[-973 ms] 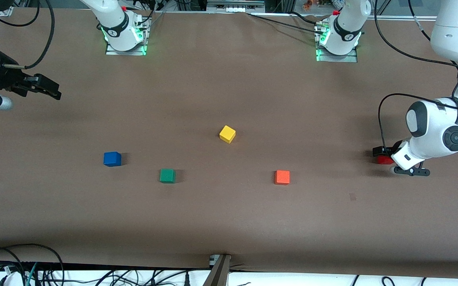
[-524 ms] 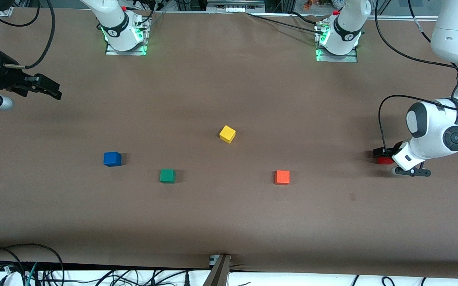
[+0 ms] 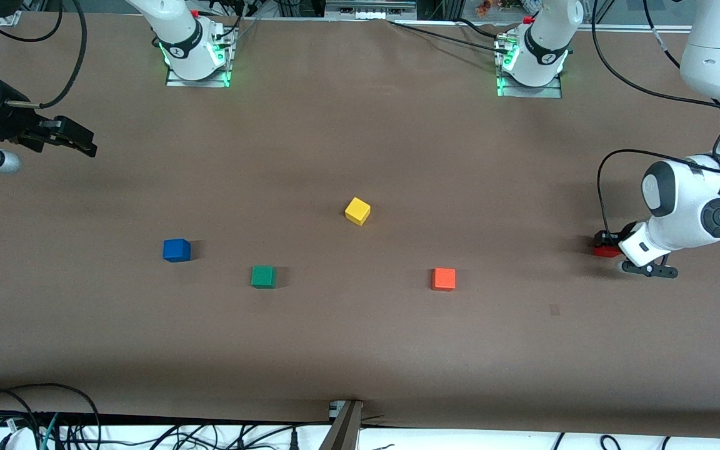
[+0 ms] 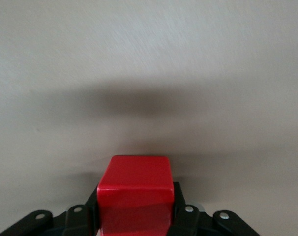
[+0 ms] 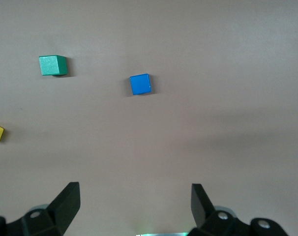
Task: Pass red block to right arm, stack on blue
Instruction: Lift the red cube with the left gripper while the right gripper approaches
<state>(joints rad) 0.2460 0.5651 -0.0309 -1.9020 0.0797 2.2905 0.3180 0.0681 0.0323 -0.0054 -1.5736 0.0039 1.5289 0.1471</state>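
Step in hand: the first grab. Left gripper down at the table, at the left arm's end, squeezed tight on the red block. Black fingers pressed flat on two sides of the cube, seen up close in the left wrist view. From the front, only a bit of the red block peeking out by the white wrist. Block seems to sit on the brown table, not lifted yet.

Right gripper up in the air at the right arm's end, waiting. Fingers spread wide apart in the right wrist view, nothing between them.

Blue block flat on the table, well apart from the red one, toward the right arm's end. Green block near it, a little nearer to the front camera. Yellow block around the middle of the table. Orange block between the green block and the red one.

Next, most likely: lift the red block straight up, then carry it toward the middle for the right arm to take. Calls for a firm hold and some of the cube left sticking out, so the other fingers have a place to grab. Stacking on blue comes last.
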